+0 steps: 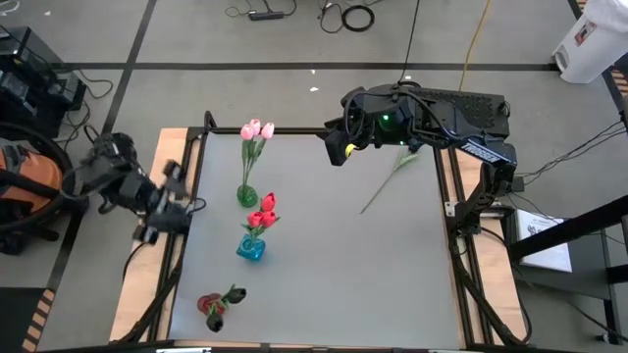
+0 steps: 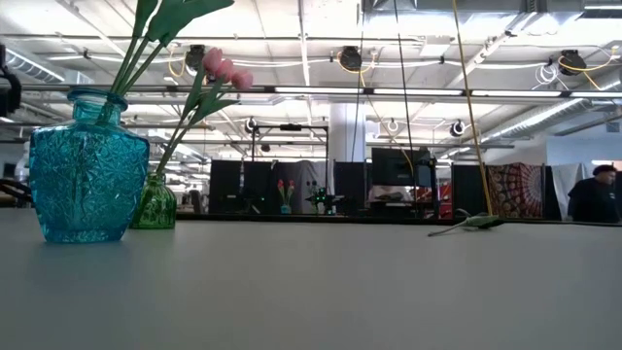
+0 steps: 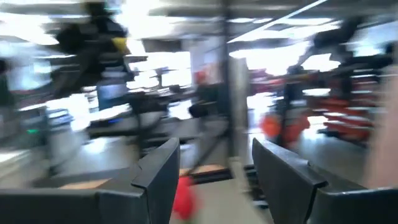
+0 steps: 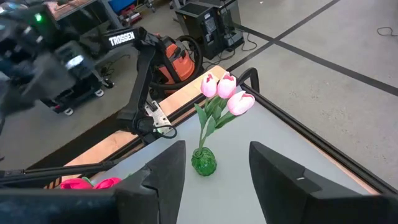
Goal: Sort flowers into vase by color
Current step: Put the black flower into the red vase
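Three vases stand in a row on the table's left half. A green vase (image 1: 246,196) holds pink tulips (image 1: 257,129), a blue vase (image 1: 251,249) holds red tulips (image 1: 263,211), and a red vase (image 1: 214,314) holds two dark tulips (image 1: 234,294). One loose flower (image 1: 388,181) lies flat on the mat right of centre; its far end runs under the right arm, so its head is hidden. My right gripper (image 1: 339,147) hangs open near the far edge, and its wrist view looks down on the pink tulips (image 4: 227,93). My left gripper (image 1: 169,210) is open and empty at the left edge.
The right half of the grey mat around the loose stem (image 2: 466,224) is bare. A dark frame rail (image 1: 294,130) runs along the table's far edge. A vacuum cleaner (image 4: 177,59) and equipment stand on the floor beyond the left edge. A person (image 2: 595,194) is far off in the room.
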You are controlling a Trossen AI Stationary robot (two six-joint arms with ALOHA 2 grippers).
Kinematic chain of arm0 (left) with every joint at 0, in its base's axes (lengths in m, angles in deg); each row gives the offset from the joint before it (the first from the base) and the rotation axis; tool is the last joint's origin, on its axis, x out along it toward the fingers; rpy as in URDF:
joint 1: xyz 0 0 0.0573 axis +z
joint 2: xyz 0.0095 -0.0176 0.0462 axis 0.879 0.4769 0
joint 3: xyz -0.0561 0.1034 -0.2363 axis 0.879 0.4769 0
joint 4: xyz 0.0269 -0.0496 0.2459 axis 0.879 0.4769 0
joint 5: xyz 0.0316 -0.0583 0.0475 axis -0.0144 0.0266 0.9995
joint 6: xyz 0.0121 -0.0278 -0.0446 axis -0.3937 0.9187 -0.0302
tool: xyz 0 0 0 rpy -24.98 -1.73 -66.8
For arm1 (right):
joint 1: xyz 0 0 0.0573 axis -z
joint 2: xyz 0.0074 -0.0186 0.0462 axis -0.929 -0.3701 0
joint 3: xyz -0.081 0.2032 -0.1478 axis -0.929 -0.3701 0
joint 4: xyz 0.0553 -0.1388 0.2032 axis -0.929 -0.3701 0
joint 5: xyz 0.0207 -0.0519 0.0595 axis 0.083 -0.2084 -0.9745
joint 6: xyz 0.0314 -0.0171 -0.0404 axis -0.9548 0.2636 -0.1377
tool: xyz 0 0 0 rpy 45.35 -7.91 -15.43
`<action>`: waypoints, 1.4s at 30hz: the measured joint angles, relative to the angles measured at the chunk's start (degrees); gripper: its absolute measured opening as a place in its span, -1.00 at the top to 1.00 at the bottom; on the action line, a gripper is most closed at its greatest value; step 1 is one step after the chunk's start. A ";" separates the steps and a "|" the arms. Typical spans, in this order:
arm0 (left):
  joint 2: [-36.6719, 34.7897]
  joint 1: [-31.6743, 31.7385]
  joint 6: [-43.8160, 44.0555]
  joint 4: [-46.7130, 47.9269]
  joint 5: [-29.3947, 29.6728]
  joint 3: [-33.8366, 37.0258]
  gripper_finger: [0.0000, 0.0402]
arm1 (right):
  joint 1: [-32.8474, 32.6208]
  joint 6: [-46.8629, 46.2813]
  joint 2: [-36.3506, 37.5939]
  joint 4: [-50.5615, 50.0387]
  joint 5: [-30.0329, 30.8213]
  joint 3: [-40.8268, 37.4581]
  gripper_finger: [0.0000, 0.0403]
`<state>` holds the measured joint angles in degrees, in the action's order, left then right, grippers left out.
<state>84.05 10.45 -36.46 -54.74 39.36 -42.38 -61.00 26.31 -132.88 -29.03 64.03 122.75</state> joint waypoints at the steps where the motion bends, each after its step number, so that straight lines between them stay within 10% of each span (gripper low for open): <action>1: -0.73 0.00 -0.11 2.31 3.02 -1.21 -0.04 | 0.01 0.00 0.00 0.00 0.00 0.00 0.16; 17: -1.90 0.00 22.48 43.53 26.60 -17.60 -0.04 | -0.01 0.00 0.00 0.00 0.00 0.00 0.16; 42: -1.79 0.00 20.35 44.94 32.17 -16.41 -0.04 | 0.00 0.00 0.00 0.00 0.00 0.00 0.16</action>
<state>82.26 10.45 -16.12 -9.80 71.54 -58.79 -61.00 26.31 -132.88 -29.03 64.03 122.75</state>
